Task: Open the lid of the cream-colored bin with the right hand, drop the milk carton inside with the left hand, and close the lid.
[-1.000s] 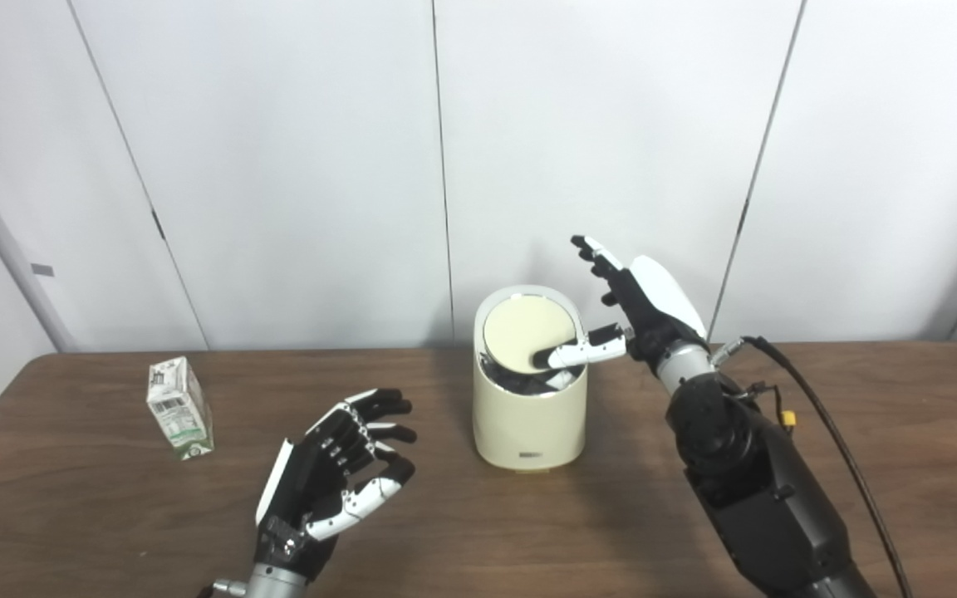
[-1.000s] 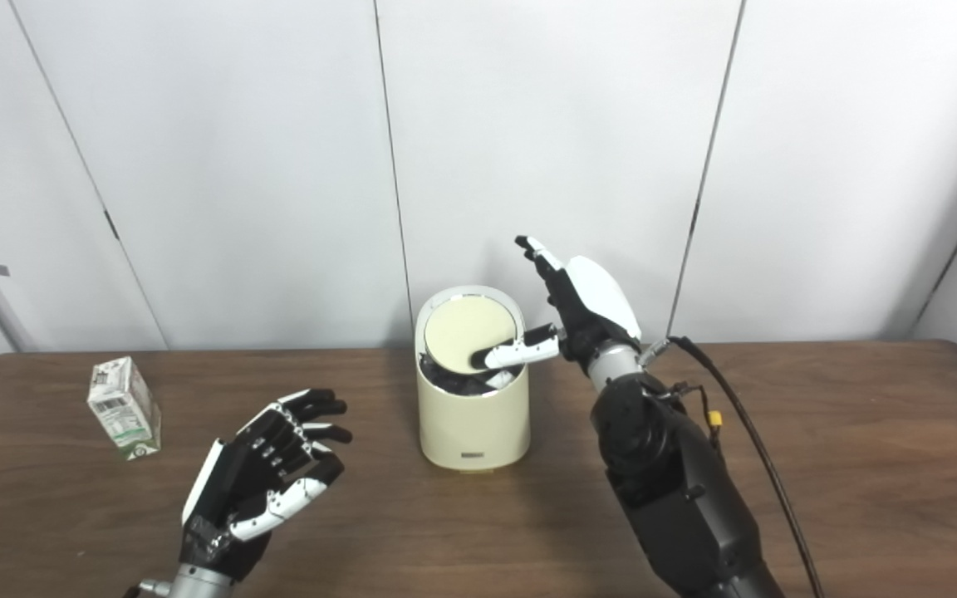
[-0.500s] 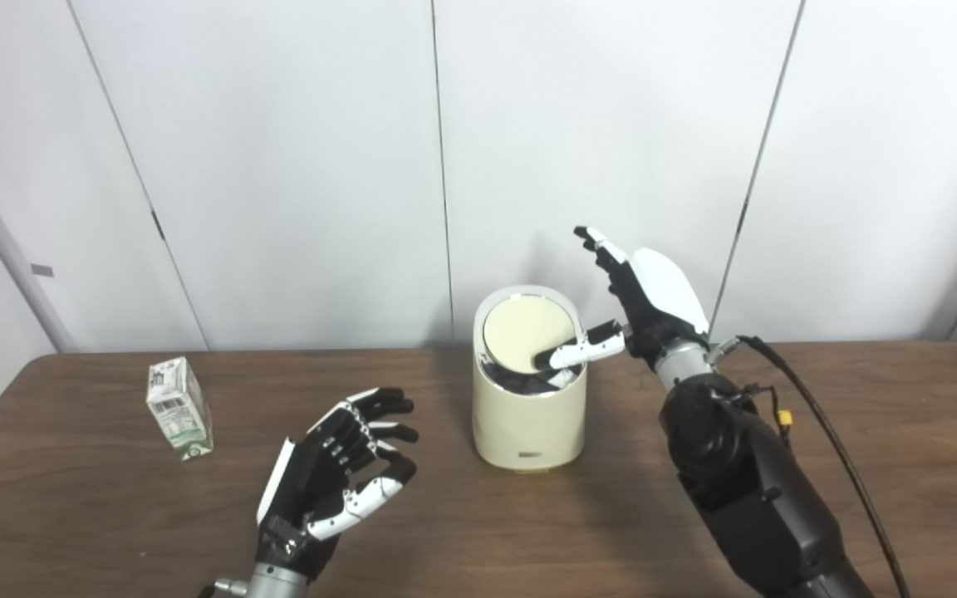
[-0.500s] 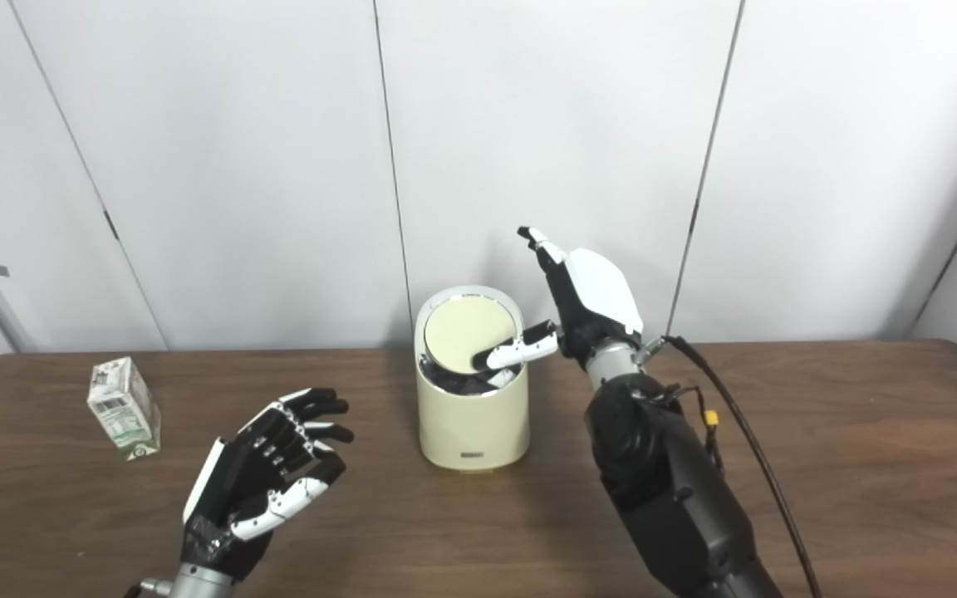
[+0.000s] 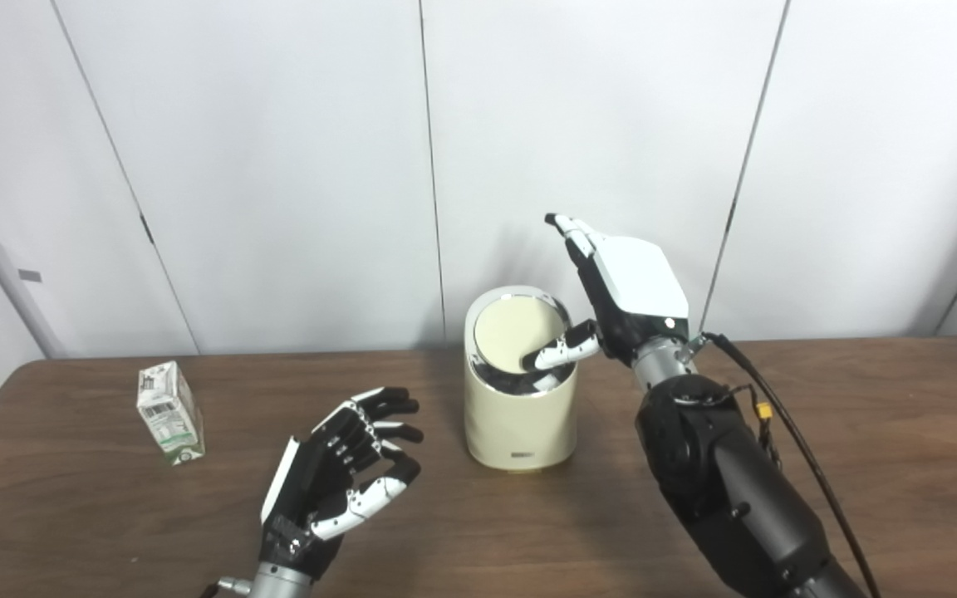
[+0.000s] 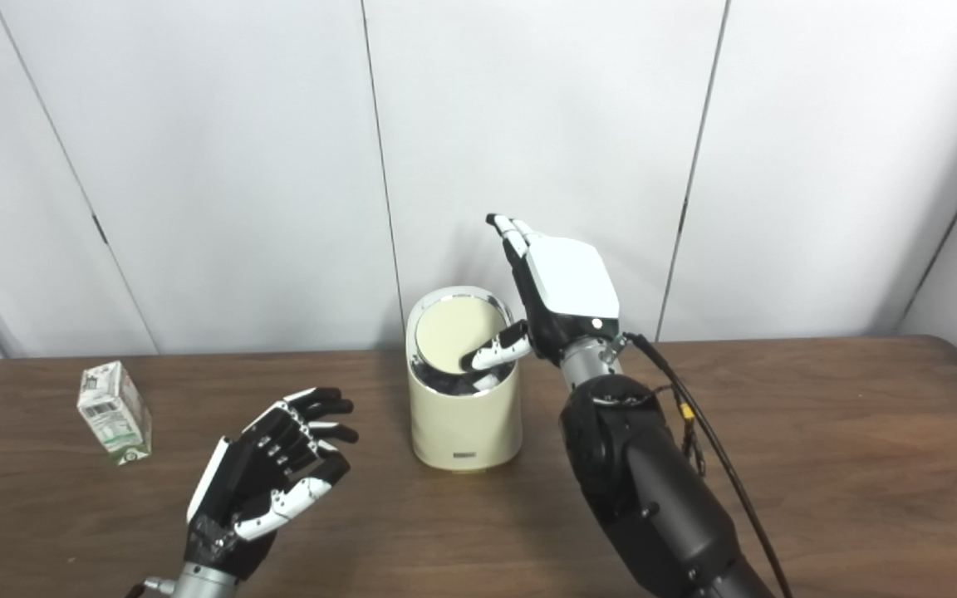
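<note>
Milk carton (image 5: 169, 412) print unreadable; left hand (image 5: 337, 486) empty, fingers apart; right hand (image 5: 624, 291) likewise, thumb on tilted bin lid (image 5: 514, 334)

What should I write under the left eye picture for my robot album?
Right hand tips open the cream-colored bin's lid while the open left hand waits near the milk carton.

The bin (image 5: 520, 411) is cream-coloured, with a shiny silver rim and a pale cream lid (image 5: 516, 334) over a dark inside. The milk carton (image 5: 169, 412) is white with green print and small dark lettering. The left hand (image 5: 337, 482) is black with white panels and black fingertips. The right hand (image 5: 624, 291) is black with a broad white back plate. The bench (image 5: 861, 432) is dark brown with a wood grain pattern. The wall panels (image 5: 279, 166) behind are plain white with thin dark seams.
</note>
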Available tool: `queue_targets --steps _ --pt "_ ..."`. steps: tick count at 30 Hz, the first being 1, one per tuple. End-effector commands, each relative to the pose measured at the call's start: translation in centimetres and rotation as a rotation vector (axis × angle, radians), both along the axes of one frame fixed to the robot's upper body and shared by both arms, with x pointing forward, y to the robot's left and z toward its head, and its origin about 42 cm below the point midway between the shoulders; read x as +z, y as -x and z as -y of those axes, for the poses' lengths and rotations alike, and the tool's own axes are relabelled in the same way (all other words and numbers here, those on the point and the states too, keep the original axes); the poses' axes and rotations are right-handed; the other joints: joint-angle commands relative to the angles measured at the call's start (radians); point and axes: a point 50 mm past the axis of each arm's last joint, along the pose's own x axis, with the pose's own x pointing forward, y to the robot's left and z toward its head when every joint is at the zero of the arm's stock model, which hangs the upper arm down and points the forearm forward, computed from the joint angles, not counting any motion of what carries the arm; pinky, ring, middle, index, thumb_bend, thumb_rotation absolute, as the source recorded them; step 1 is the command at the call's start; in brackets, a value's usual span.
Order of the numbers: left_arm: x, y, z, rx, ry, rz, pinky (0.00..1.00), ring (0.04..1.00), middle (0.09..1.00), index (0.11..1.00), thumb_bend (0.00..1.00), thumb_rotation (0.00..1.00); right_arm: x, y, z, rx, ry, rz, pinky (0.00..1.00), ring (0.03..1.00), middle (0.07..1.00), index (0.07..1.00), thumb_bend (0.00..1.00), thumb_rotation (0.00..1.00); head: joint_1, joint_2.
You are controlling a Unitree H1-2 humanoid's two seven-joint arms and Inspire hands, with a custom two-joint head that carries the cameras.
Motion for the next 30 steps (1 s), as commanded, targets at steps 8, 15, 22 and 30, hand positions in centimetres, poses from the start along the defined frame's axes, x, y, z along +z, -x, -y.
queue_targets --steps 8,15,22,30 --pt "1.9 -0.4 0.2 -0.011 -0.008 0.074 0.46 0.625 0.734 0.756 0.63 0.13 2.8 2.4 1.0 0.069 -0.114 0.077 0.77 0.878 0.909 0.916 0.86 0.27 0.004 0.005" --pt "1.8 -0.4 0.1 -0.010 0.000 0.072 0.46 0.624 0.732 0.754 0.64 0.13 2.5 4.4 4.7 0.089 -0.323 0.053 0.62 0.812 0.885 0.898 0.83 0.25 0.004 0.009" --pt "1.9 -0.5 0.0 -0.006 -0.016 0.074 0.46 0.626 0.733 0.753 0.63 0.13 0.4 6.4 8.9 0.167 -0.457 0.000 0.73 0.847 0.901 0.905 0.75 0.30 0.004 0.008" --pt "1.9 -0.6 -0.2 -0.004 -0.015 0.076 0.46 0.631 0.734 0.752 0.62 0.13 -3.3 9.5 9.9 0.150 -0.528 -0.088 0.75 0.874 0.940 0.890 0.83 0.32 -0.002 0.003"
